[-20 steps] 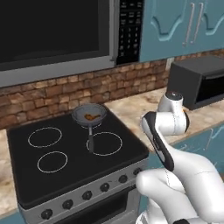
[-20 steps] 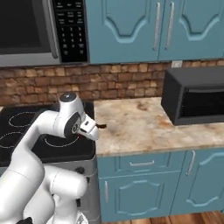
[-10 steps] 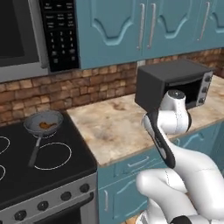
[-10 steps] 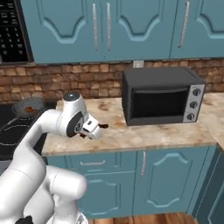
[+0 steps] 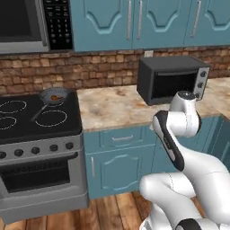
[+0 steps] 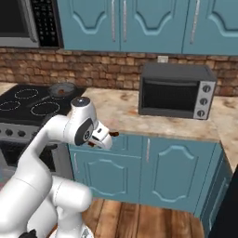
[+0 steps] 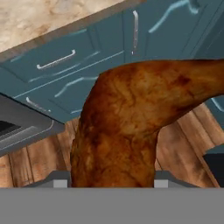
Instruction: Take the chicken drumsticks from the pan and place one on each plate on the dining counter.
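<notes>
Hand (image 6: 110,136) clamped on a chicken drumstick (image 7: 127,127), close-up in hand view; pan (image 5: 54,95) on stove in base views

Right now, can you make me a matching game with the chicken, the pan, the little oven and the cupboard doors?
Things:
1. drumstick
2. pan
3. toaster oven
4. cupboard doors

Places or colours:
A. teal
B. on the black stovetop
C. held in the gripper
D. on the stone worktop

Pairs: 1-C, 2-B, 3-D, 4-A
</notes>
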